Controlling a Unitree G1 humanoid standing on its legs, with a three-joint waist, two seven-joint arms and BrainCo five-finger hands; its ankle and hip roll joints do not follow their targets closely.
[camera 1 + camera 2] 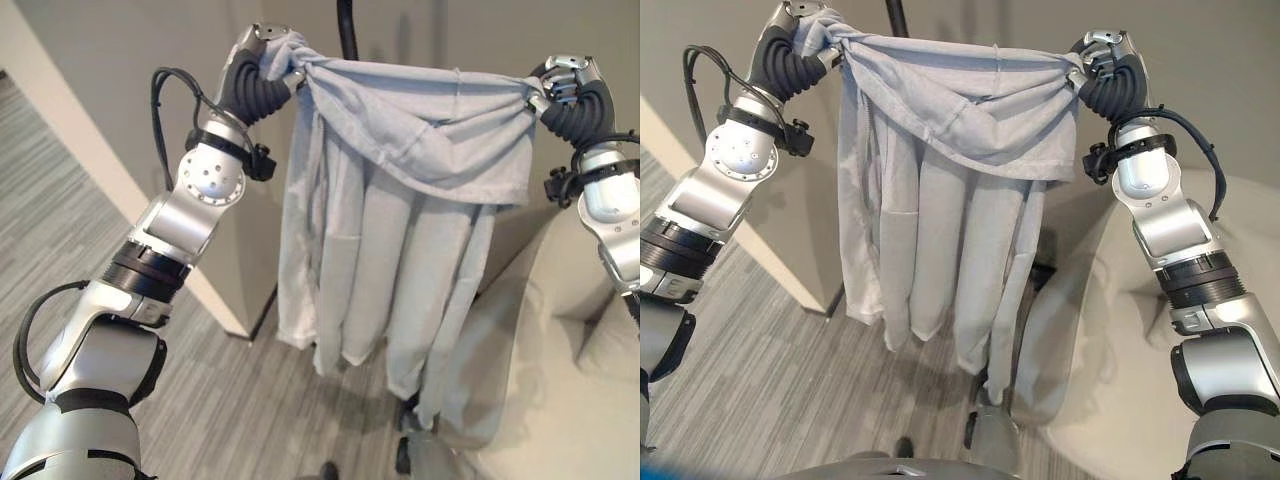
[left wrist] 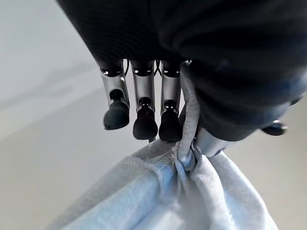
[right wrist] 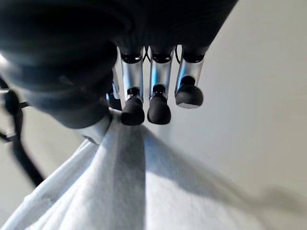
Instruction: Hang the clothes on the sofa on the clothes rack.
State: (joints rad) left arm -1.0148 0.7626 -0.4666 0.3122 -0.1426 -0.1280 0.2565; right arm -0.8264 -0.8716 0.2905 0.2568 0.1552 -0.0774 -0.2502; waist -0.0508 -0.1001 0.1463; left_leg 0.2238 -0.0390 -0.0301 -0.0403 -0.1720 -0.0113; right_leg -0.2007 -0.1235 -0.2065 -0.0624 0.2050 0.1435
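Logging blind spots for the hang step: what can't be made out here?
- Rack pole: top cut off by the eye view's edge, the rest hidden behind the garment; no rail visible.
- Rack base: hidden by garment hems.
- Left hand: cloth bunches over the fingers in the eye views.

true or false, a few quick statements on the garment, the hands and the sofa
1. Both hands grip the pale grey fabric garment. True: left robot hand, right robot hand.
2. The garment lies folded on the beige sofa. False: it hangs stretched between the raised hands.
3. A dark pole rises behind the garment. True.
4. The floor is bare white tile. False: grey striped carpet.
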